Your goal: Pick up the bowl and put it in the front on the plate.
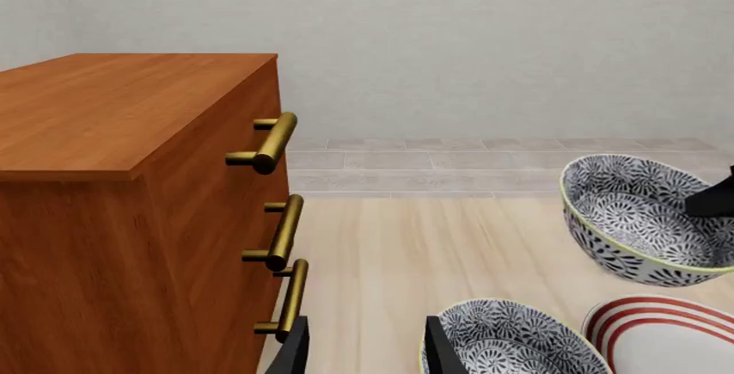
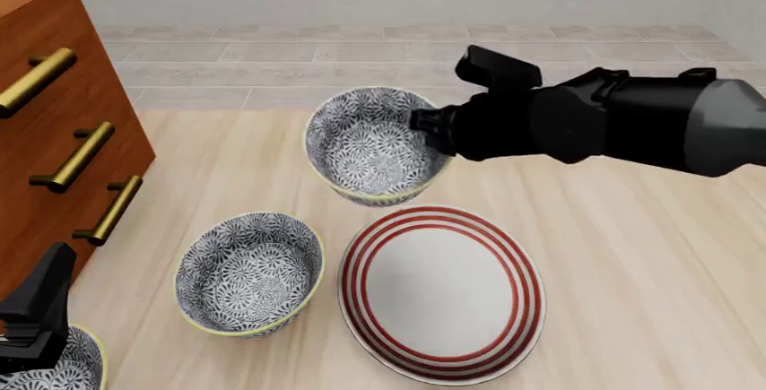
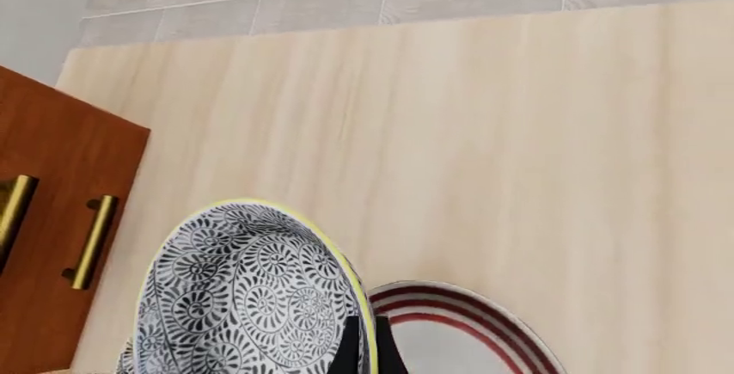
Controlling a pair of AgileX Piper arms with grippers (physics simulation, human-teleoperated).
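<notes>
My right gripper [image 2: 433, 132] is shut on the rim of the bowl [image 2: 371, 143], a blue-and-white floral one with a pale yellow rim. It hangs tilted in the air, behind the far edge of the plate [image 2: 440, 293], which is white with red rings. The right wrist view shows my fingers [image 3: 361, 348] pinching the bowl [image 3: 241, 297] rim, with the plate [image 3: 459, 305] below. My left gripper [image 1: 367, 352] stands open and holds nothing, low at the front left [image 2: 46, 296]. Its camera sees the lifted bowl [image 1: 642, 219] and the plate [image 1: 671, 335].
A second identical bowl [image 2: 249, 272] rests on the table left of the plate. A third [image 2: 60, 368] sits at the front left corner beside my left gripper. A wooden dresser [image 2: 48, 121] with brass handles [image 1: 275, 142] stands along the left side.
</notes>
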